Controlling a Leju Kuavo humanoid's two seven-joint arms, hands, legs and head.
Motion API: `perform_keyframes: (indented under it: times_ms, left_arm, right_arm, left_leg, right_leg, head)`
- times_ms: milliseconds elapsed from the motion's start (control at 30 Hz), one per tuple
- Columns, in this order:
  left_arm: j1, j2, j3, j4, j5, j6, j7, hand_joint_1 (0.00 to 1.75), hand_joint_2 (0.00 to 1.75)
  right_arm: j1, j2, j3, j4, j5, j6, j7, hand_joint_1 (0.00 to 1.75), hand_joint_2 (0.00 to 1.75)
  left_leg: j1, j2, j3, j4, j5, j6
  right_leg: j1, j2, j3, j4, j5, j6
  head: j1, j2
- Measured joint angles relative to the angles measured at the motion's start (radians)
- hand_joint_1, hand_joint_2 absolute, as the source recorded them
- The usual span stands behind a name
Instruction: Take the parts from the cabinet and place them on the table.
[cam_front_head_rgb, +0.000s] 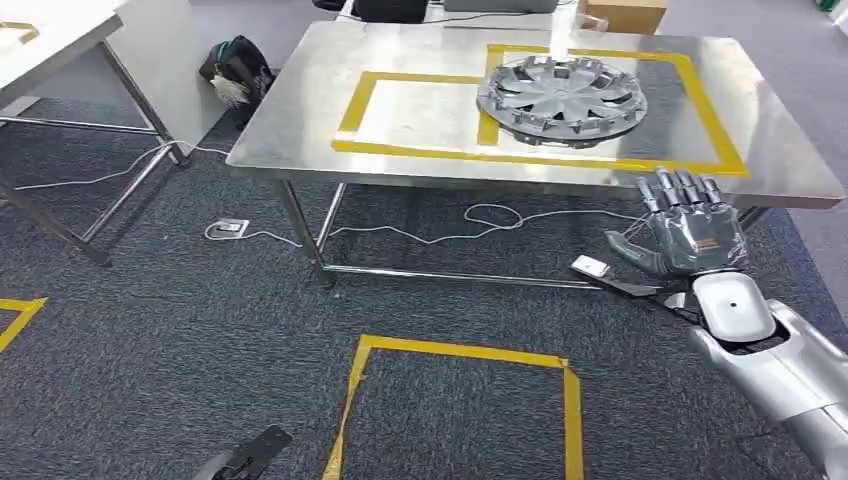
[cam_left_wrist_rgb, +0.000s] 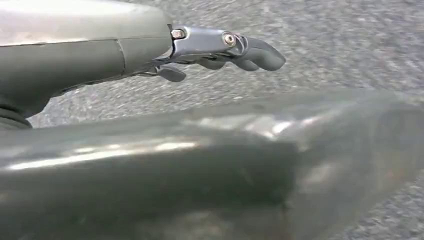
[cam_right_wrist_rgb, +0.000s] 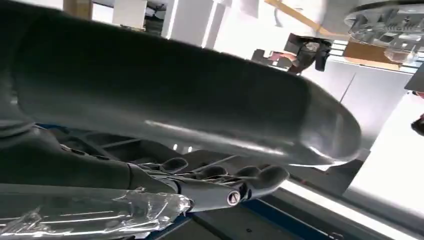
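A silver wheel cover (cam_front_head_rgb: 561, 97) is lying flat on the steel table (cam_front_head_rgb: 300, 100), toward its far right part, overlapping the left line of the right-hand yellow tape rectangle (cam_front_head_rgb: 712, 110). The right hand (cam_front_head_rgb: 685, 232) is hovering just off the table's near edge by the near right corner, fingers spread and holding nothing. The left hand (cam_left_wrist_rgb: 220, 50) is hanging over grey carpet (cam_front_head_rgb: 180, 320), its fingers loosely curled with nothing in them.

Right hand (cam_front_head_rgb: 685, 232) raised — fingers spread
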Motion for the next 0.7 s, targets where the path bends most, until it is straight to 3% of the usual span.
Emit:
perform_keyframes:
  times_ms: [67, 133, 167, 200, 233, 267, 300, 367, 400, 567, 700]
  left_arm:
    - [0.0, 0.0, 0.0, 0.0, 0.0, 0.0, 0.0, 0.0, 0.0]
    - [0.0, 0.002, 0.001, 0.0, 0.0, 0.0, 0.0, 0.0, 0.0]
    - [0.002, -0.001, 0.001, 0.0, 0.0, -0.003, 0.0, 0.0, 0.0]
    - [0.004, -0.001, 0.001, 0.0, 0.0, -0.001, 0.0, 0.0, 0.0]
    - [0.003, -0.002, 0.001, 0.0, -0.001, 0.0, 0.0, 0.0, 0.0]
    - [0.003, -0.002, 0.001, 0.0, -0.001, 0.0, 0.0, 0.0, 0.0]
    - [0.002, -0.002, 0.001, 0.0, -0.002, 0.0, 0.001, 0.0, 0.0]
    - [0.003, -0.002, 0.001, 0.0, -0.002, 0.002, 0.003, 0.0, 0.0]
    - [0.003, -0.002, 0.001, 0.0, -0.002, 0.002, 0.003, 0.0, 0.0]
    - [0.003, -0.003, 0.001, 0.0, -0.002, 0.003, 0.004, 0.0, 0.0]
    - [0.004, -0.003, 0.001, 0.0, -0.002, 0.003, 0.005, 0.0, 0.0]
  right_arm:
    - [0.0, 0.0, 0.0, 0.0, 0.0, 0.0, 0.0, 0.0, 0.0]
    - [0.001, -0.001, 0.0, 0.0, 0.0, 0.0, 0.0, 0.0, 0.0]
    - [0.008, -0.001, 0.0, 0.0, 0.0, 0.0, 0.0, 0.0, 0.0]
    - [0.007, -0.001, -0.001, -0.001, 0.0, 0.0, 0.0, 0.0, 0.0]
    - [0.005, -0.001, -0.002, -0.001, 0.0, 0.0, 0.0, 0.0, 0.0]
    - [0.003, 0.0, -0.003, -0.002, 0.0, 0.0, 0.0, 0.0, 0.0]
    - [0.003, -0.001, -0.004, -0.005, 0.0, 0.0, 0.0, 0.0, 0.0]
    - [0.007, -0.001, -0.007, -0.005, 0.0, 0.001, -0.002, 0.0, 0.0]
    - [0.009, -0.001, -0.007, -0.006, 0.0, 0.001, -0.003, 0.0, 0.0]
    - [0.016, -0.001, -0.01, -0.01, 0.007, -0.001, 0.003, 0.0, 0.0]
    - [0.029, -0.001, -0.017, -0.02, 0.024, -0.001, 0.014, 0.0, 0.0]
  left_leg:
    - [0.0, 0.0, -0.001, 0.0, 0.001, 0.001]
    - [-0.001, 0.0, -0.012, 0.0, 0.011, 0.006]
    - [-0.008, 0.0, -0.044, 0.002, 0.038, 0.01]
    - [-0.01, -0.001, -0.056, 0.003, 0.051, 0.005]
    - [-0.011, 0.0, -0.057, 0.004, 0.053, 0.001]
    - [-0.017, 0.0, -0.064, 0.006, 0.056, -0.004]
    - [-0.016, 0.0, -0.069, 0.009, 0.059, -0.008]
    - [-0.017, 0.0, -0.075, 0.012, 0.064, 0.007]
    - [-0.016, 0.0, -0.078, 0.01, 0.068, 0.006]
    - [-0.01, 0.0, -0.091, 0.002, 0.084, -0.016]
    - [-0.008, 0.0, -0.102, 0.002, 0.093, -0.022]
  right_leg:
    - [0.0, 0.0, -0.003, 0.005, -0.006, 0.0]
    - [0.0, 0.0, -0.032, 0.093, -0.066, 0.004]
    - [0.003, 0.001, -0.093, 0.321, -0.171, 0.007]
    - [0.005, 0.0, 0.069, 0.107, -0.102, -0.004]
    - [0.006, 0.0, 0.129, 0.012, -0.095, -0.009]
    - [0.012, 0.0, 0.15, -0.011, -0.107, -0.014]
    - [0.012, 0.001, 0.144, -0.013, -0.098, -0.022]
    - [0.012, 0.004, 0.136, -0.014, -0.091, -0.018]
    - [0.013, 0.004, 0.132, -0.014, -0.087, -0.022]
    - [0.019, 0.004, 0.116, -0.013, -0.077, -0.034]
    - [0.021, 0.004, 0.104, -0.012, -0.068, -0.037]
  head:
    - [0.0, 0.0]
    - [0.009, 0.0]
    - [0.008, 0.0]
    - [0.008, 0.0]
    - [0.008, 0.0]
    - [0.006, 0.0]
    - [0.007, 0.0]
    - [0.006, 0.0]
    - [0.005, 0.0]
    - [0.006, 0.0]
    - [0.006, 0.0]
